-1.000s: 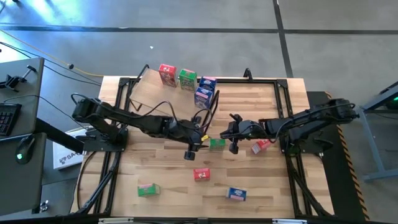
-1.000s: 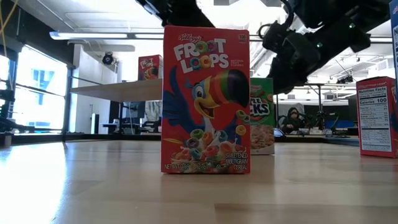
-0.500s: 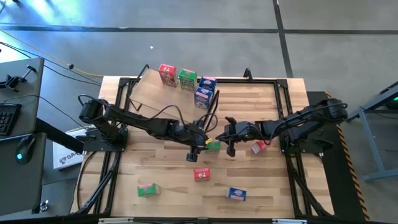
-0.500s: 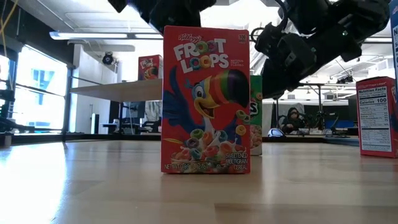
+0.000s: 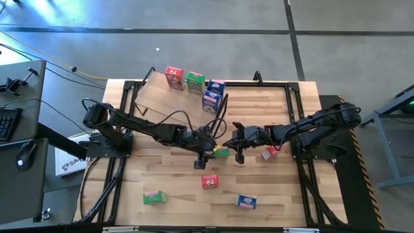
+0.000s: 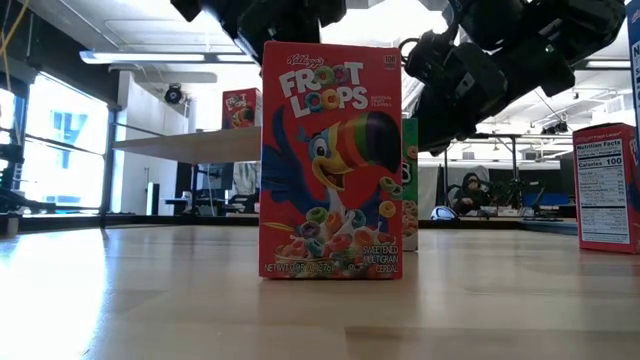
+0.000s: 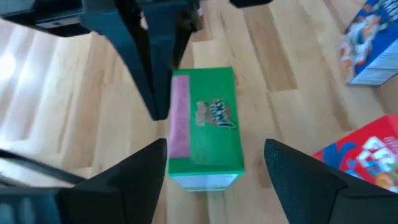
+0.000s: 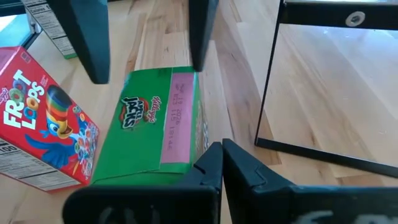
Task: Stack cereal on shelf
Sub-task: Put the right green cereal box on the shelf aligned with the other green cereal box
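Fingers (image 7: 155, 180) of my left gripper (image 7: 214, 177) spread wide astride the green cereal box (image 7: 205, 127) at mid-bench, its long axis running between them; right gripper (image 8: 221, 165) closed, just beside it.

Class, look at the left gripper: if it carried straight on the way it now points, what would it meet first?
Most likely the green cereal box, which lies straight ahead of the left gripper, in line with its open jaws. Just beyond the box stand the right gripper's dark fingers; how far is unclear.
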